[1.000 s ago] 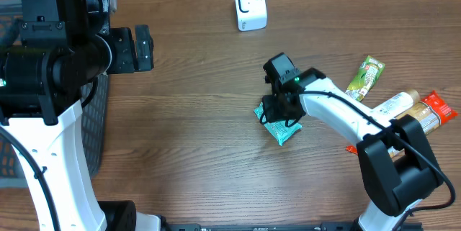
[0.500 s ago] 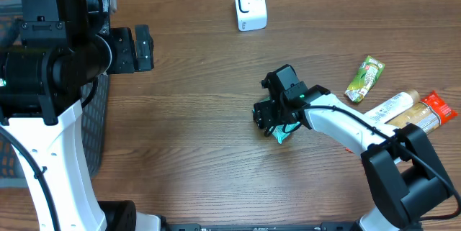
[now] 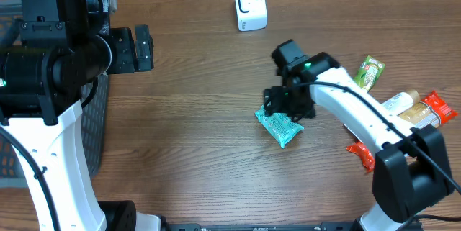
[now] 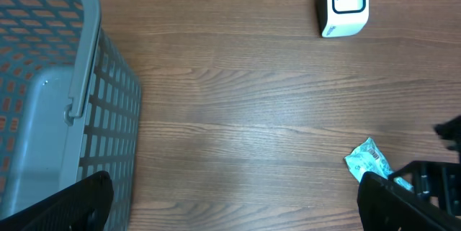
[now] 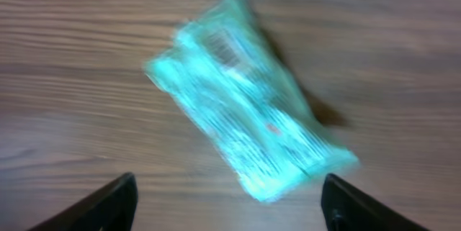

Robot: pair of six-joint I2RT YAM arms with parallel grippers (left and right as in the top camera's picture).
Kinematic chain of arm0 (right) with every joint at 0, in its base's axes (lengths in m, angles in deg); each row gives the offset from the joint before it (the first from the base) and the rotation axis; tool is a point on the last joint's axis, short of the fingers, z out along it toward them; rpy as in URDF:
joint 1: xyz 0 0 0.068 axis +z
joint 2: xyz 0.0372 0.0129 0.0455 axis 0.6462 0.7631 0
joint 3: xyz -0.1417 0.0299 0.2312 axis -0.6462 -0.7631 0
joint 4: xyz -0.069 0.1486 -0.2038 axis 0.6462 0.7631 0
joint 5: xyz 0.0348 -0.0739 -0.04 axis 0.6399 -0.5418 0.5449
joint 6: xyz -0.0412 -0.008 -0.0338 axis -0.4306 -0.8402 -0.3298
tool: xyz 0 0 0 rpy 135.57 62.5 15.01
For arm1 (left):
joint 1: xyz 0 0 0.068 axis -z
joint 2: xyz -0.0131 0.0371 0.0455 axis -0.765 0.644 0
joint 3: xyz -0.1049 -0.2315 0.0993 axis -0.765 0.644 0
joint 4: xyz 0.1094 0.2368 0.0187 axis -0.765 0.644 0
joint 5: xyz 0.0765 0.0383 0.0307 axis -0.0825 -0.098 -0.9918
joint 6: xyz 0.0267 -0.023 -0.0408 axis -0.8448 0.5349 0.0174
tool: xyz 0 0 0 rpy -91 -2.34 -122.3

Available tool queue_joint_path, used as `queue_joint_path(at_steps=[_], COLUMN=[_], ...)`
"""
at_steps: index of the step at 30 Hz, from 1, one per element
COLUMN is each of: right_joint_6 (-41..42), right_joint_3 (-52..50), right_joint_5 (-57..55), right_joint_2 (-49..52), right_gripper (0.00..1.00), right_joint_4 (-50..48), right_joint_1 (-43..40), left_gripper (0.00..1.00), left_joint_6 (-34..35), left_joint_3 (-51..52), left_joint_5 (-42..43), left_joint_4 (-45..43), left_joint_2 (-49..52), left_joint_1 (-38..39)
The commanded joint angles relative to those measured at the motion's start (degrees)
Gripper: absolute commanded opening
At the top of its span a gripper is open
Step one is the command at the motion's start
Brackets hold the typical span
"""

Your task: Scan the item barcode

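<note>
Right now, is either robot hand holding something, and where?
Nothing is held. The teal packet lies loose below the open right gripper; the left gripper is empty.

Under the black right hand (image 3: pixel 286 105) lies a teal packet (image 5: pixel 245 127) with faint pale print. The worktop (image 3: pixel 187 116) is brown wood grain. Beside the left hand (image 4: pixel 234 198), a grey lattice basket (image 4: pixel 43 101).

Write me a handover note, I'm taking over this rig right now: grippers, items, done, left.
Left gripper: open, empty, near the basket.
Right gripper: open, above the teal packet, not gripping it.
Packet lies on the table, apart from the white scanner at the far edge.
Done: nothing shows a scan yet.
Left: grasp the packet, show its barcode to the scanner.
</note>
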Motion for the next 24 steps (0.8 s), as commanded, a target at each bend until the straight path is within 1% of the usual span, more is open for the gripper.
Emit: queue_joint_path(at_steps=[1,7,13,15,18,21,23,24], right_joint_6=[3.67,3.69,4.35,4.33,3.93,1.49,-3.26,-8.31], right_joint_3=[-3.08,-10.91,-15.21,-16.35,-18.73,-19.41,-19.41,-19.41], right_joint_5=[-0.87,3.21,3.8,3.78,2.56,0.07,-0.63,-0.98], right_joint_2=[-0.98,-0.98,-0.98,-0.98,-0.98,-0.98,-0.98,-0.98], right_gripper=[0.75,0.64,0.49,0.47,0.45,0.45,0.45,0.46], right_joint_4=[0.46,-4.98,-10.38,-12.87,-19.85,-24.22,-27.41,-30.51], right_joint_1=[-1.62,-1.88,-1.86,-1.86,-1.86,-1.86,-1.86,-1.86], left_gripper=[1.0,1.0,0.99,1.0,1.0,1.0,1.0,1.0], left_joint_6=[-1.09,-1.09,-1.09,-1.09,-1.09,-1.09,-1.09,-1.09], left_joint_3=[-0.13,-0.13,-0.13,-0.13,-0.13,-0.13,-0.13,-0.13], left_joint_5=[0.48,0.48,0.48,0.48,0.48,0.48,0.48,0.48], left_joint_4=[-0.22,-0.22,-0.22,-0.22,-0.24,-0.24,-0.22,-0.22], left_joint_2=[-0.07,-0.07,-0.07,-0.07,-0.07,-0.07,-0.07,-0.07], left_joint_1=[-0.02,-0.02,-0.02,-0.02,-0.02,-0.02,-0.02,-0.02])
